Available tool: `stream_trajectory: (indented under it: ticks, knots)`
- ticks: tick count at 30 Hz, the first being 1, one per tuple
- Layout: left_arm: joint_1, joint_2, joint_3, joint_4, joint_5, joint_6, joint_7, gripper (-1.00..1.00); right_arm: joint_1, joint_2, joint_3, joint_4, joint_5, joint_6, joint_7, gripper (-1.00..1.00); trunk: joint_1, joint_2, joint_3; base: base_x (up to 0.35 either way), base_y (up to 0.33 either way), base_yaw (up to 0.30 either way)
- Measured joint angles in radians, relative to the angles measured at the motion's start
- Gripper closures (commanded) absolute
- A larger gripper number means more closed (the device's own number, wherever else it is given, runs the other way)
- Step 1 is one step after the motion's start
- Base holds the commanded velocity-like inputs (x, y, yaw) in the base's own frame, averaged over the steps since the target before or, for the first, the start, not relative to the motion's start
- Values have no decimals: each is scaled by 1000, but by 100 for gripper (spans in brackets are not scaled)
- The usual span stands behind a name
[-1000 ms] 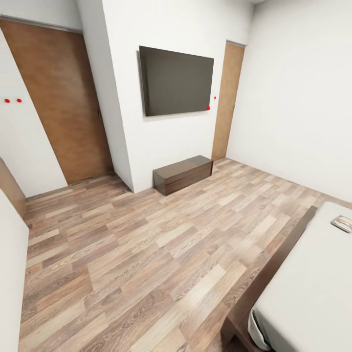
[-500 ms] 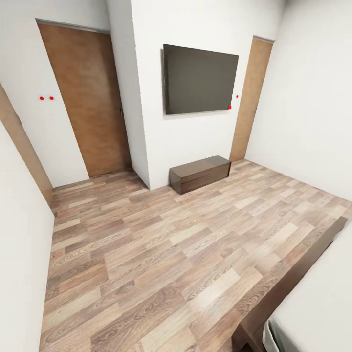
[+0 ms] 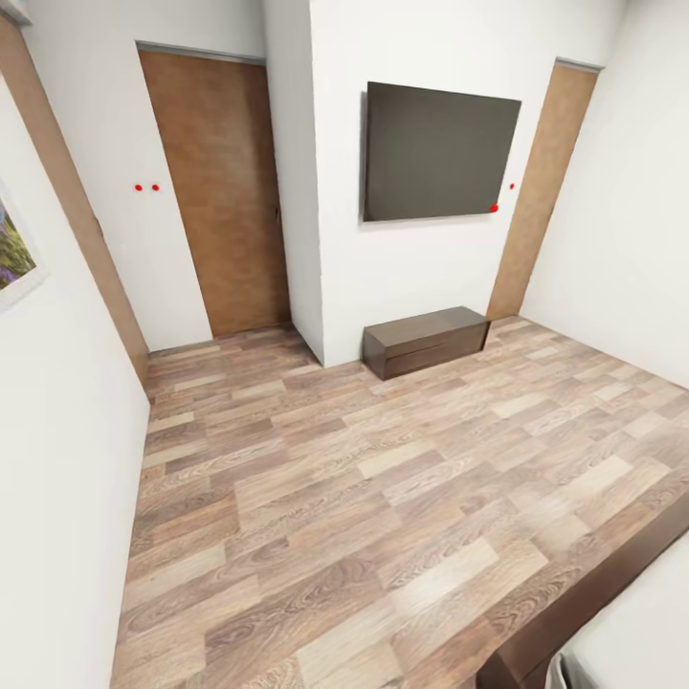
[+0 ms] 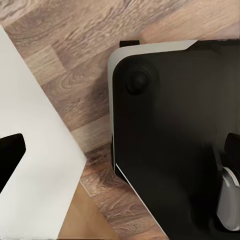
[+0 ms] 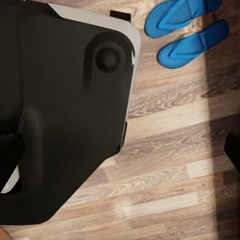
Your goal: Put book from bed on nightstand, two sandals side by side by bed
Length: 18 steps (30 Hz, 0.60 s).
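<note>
Glossy black robot base (image 5: pixel 60 115) with white edging and a round knob (image 5: pixel 107 59).

we count two blue sandals (image 5: pixel 186 29) lying side by side on the floor, three brown doors (image 3: pixel 222 191), one wall television (image 3: pixel 435 153), one low dark cabinet (image 3: pixel 426 340), one framed picture (image 3: pixel 14 254) and one bed corner (image 3: pixel 612 612).

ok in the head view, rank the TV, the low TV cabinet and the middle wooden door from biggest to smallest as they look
1. The middle wooden door looks largest.
2. The TV comes next.
3. The low TV cabinet looks smallest.

All three stand at about the same far wall, so nearness to the camera hardly skews this order.
</note>
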Motion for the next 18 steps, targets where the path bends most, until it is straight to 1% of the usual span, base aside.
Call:
stream_trajectory:
  ticks: [18]
  knots:
    - [0, -3, -1, 0, 3, 0, -4, -100, 0, 3, 0, 0, 0, 0, 0, -100, 0, 0, -10, 0, 0, 249]
